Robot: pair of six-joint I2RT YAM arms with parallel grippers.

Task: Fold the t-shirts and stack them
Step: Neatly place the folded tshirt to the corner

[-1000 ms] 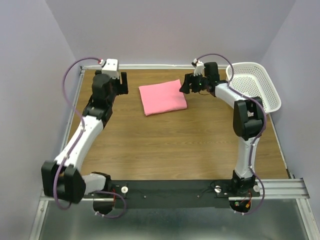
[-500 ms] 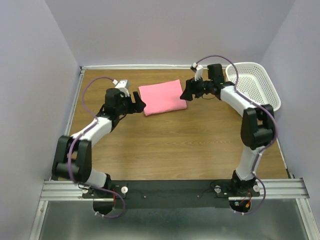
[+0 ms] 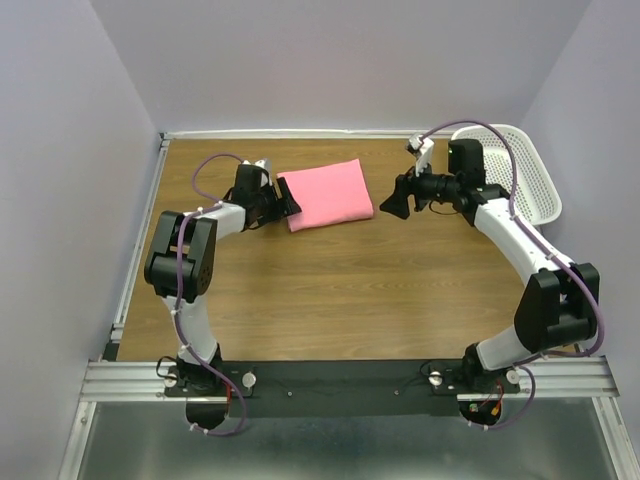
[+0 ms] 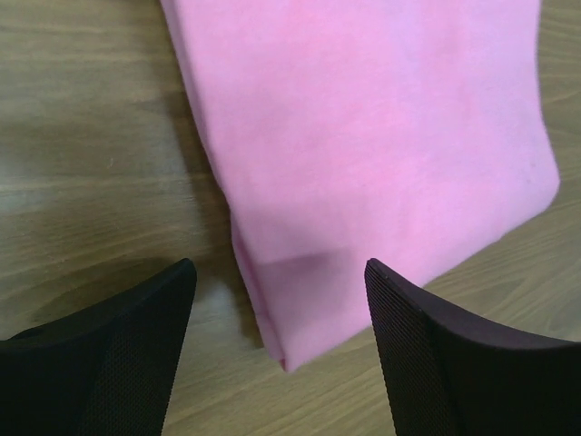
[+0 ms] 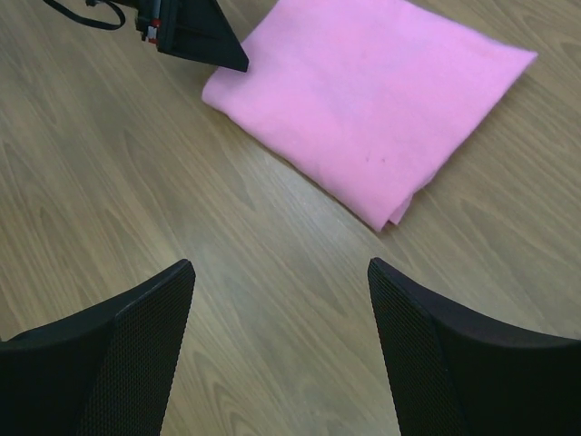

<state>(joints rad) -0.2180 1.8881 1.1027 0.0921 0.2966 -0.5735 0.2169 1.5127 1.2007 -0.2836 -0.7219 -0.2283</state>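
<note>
A salmon-pink t-shirt (image 3: 325,193) lies folded into a neat rectangle on the wooden table, toward the back middle. My left gripper (image 3: 290,200) is open at its left edge. In the left wrist view the t-shirt's (image 4: 363,136) folded corner shows between the spread fingers of that gripper (image 4: 279,268), ungripped. My right gripper (image 3: 393,203) hovers open a short way right of the t-shirt. In the right wrist view only bare wood lies between the fingers of the right gripper (image 5: 280,265); the t-shirt (image 5: 372,100) is ahead, with the left gripper's finger (image 5: 195,36) at its far corner.
A white perforated basket (image 3: 530,180) stands at the back right corner, behind the right arm. Purple walls close in the table on three sides. The arms' mounting rail (image 3: 340,378) runs along the near edge.
The left arm swung in from the back left corner and brought its open gripper to the t-shirt's left edge. The right gripper drew back rightward, off the t-shirt's right edge.
</note>
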